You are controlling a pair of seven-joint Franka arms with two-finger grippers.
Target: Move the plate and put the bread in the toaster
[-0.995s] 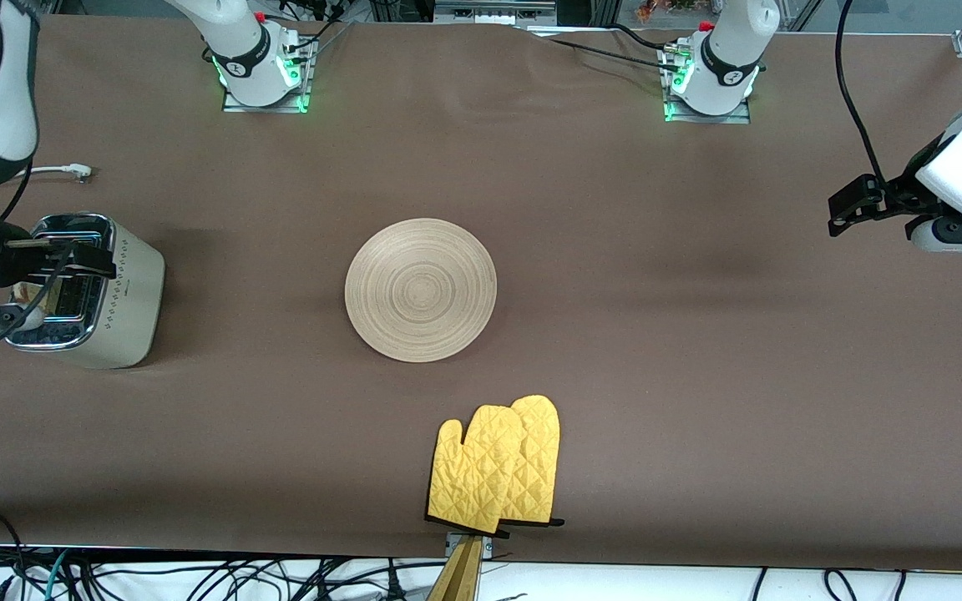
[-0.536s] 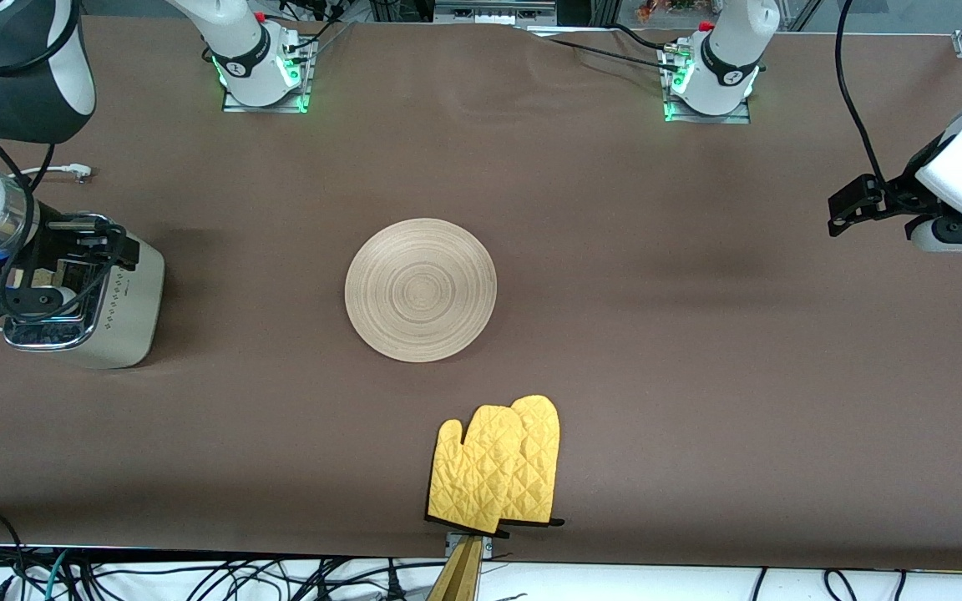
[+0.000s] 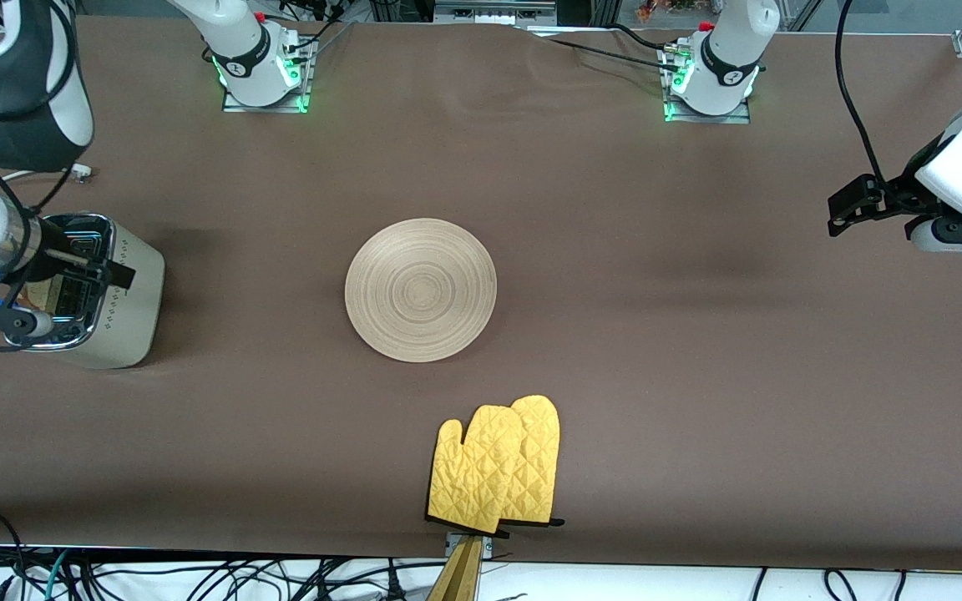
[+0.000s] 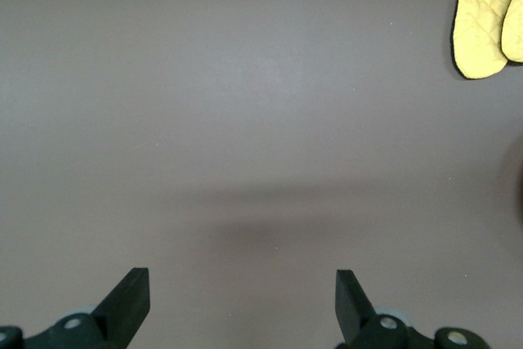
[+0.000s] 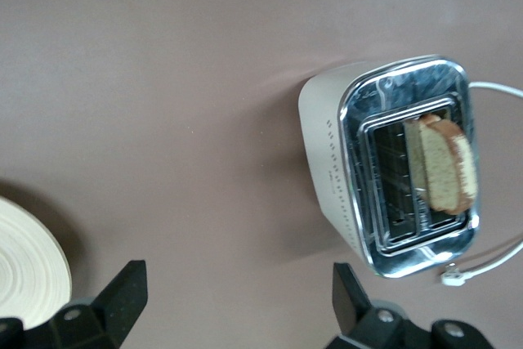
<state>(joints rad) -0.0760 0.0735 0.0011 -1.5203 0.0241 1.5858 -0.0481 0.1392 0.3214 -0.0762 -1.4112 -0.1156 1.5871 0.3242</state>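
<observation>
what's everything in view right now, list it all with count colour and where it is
plate: 1, pale wood with ring grooves, bare, middle of the table
toaster: 1, cream with chrome top, at the right arm's end of the table
bread: 1 slice, tan with darker crust, standing in one toaster slot
power cord: 1, white, lying beside the toaster
oven mitts: 2, yellow quilted, overlapping, nearer the front camera than the plate
tablecloth: 1, brown, covering the table
right gripper: 1, black, open, empty, up over the toaster
left gripper: 1, black, open, empty, waiting over bare cloth at the left arm's end
</observation>
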